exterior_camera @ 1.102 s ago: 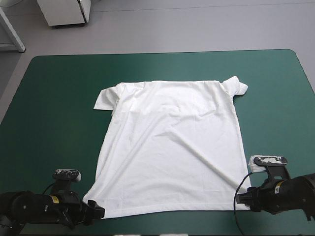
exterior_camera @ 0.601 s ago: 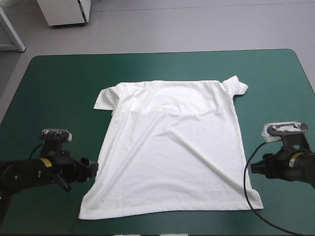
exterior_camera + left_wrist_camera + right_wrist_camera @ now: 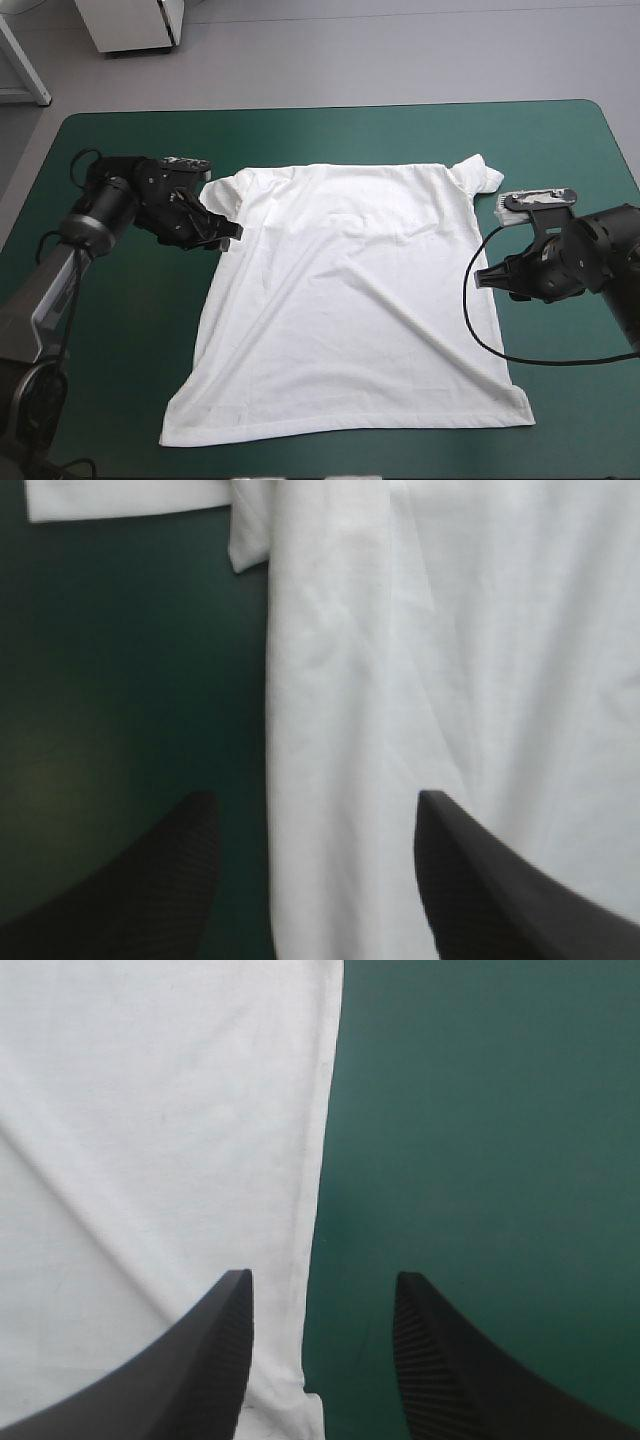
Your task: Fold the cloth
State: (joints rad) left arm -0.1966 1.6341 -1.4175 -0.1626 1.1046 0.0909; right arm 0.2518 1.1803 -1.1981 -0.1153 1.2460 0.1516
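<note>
So far nothing is folded — the T-shirt [image 3: 350,300] lies spread flat mid-table, collar toward the far edge, hem toward the near one, with a few soft creases across it. The left gripper [image 3: 228,232] is at its side edge just below the sleeve [image 3: 215,198], fingers parted and empty. The right gripper [image 3: 482,279] is at the opposite side edge, also parted, holding nothing. Every fold looks still to come. The teal-green cover [image 3: 120,150] shows smooth all round the T-shirt — grey floor [image 3: 400,50] lies beyond its far edge.
</note>
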